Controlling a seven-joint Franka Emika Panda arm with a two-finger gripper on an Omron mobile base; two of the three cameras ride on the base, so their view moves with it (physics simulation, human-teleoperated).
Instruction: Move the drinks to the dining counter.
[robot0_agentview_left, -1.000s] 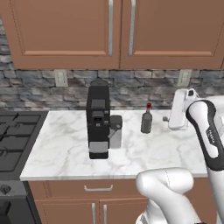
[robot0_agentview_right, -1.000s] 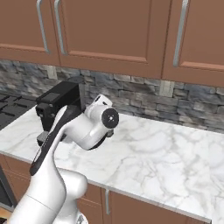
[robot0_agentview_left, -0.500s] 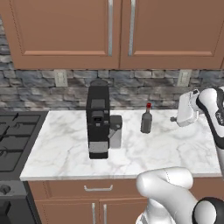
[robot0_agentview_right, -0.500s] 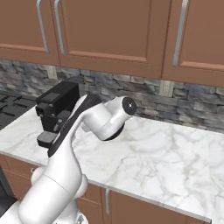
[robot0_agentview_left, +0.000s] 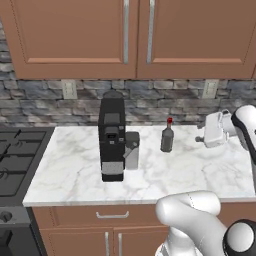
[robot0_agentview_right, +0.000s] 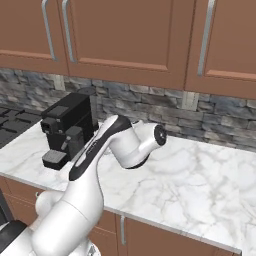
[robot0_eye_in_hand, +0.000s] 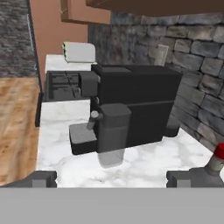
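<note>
One of the drinks, a squat grey bottle with a red cap (robot0_agentview_left: 167, 136), stands upright on the marble worktop (robot0_agentview_left: 190, 170), right of the black coffee machine (robot0_agentview_left: 112, 140). My gripper (robot0_agentview_left: 201, 133) hovers to the bottle's right, above the worktop, apart from it and pointing left toward it. In the hand view the gripper (robot0_eye_in_hand: 111, 179) is open with nothing between its fingertips (robot0_eye_in_hand: 41, 178). The bottle (robot0_eye_in_hand: 216, 159) sits at that view's lower right edge, beside the right fingertip. The dining counter is out of view.
The coffee machine (robot0_eye_in_hand: 131, 105) stands straight ahead of the hand, with a stove (robot0_agentview_left: 15, 165) beyond it at the worktop's left end. Wall cupboards (robot0_agentview_left: 135, 35) hang above, and a stone backsplash (robot0_agentview_right: 215, 117) runs behind. My own arm (robot0_agentview_right: 115, 150) crosses the right base view.
The arm has swung right and the hand has turned to point left along the worktop, settling slightly lower. The gripper stays open. The bottle and coffee machine have not moved.
</note>
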